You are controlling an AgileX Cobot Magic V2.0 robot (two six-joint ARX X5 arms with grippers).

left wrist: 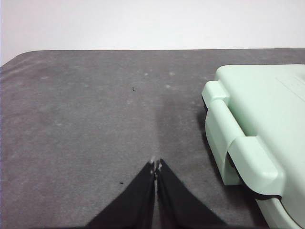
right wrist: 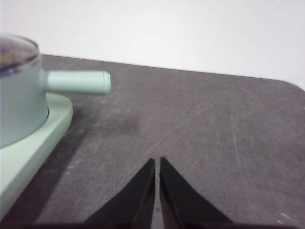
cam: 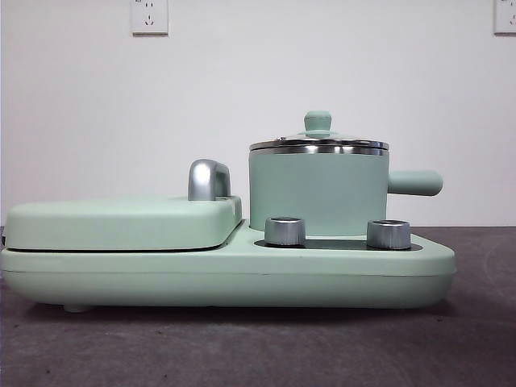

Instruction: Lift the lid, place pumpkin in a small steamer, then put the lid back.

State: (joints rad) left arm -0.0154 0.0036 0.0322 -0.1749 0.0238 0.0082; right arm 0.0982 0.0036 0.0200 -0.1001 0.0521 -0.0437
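The small steamer (cam: 318,191) stands on the right side of the mint-green cooker base (cam: 226,270), its stubby handle pointing right. The lid (cam: 318,139) with its mint-green knob sits on the pot. The steamer also shows in the right wrist view (right wrist: 21,102), with the lid (right wrist: 16,52) on it. The pumpkin is out of view. My left gripper (left wrist: 156,164) is shut and empty over the dark table, beside the griddle end of the cooker. My right gripper (right wrist: 157,162) is shut and empty over the table, apart from the pot handle (right wrist: 78,82).
A wide flat griddle cover (cam: 121,223) with a chrome handle (cam: 208,179) fills the cooker's left half; it also shows in the left wrist view (left wrist: 259,129). Two steel dials (cam: 285,230) sit on the base in front of the pot. A white wall stands behind.
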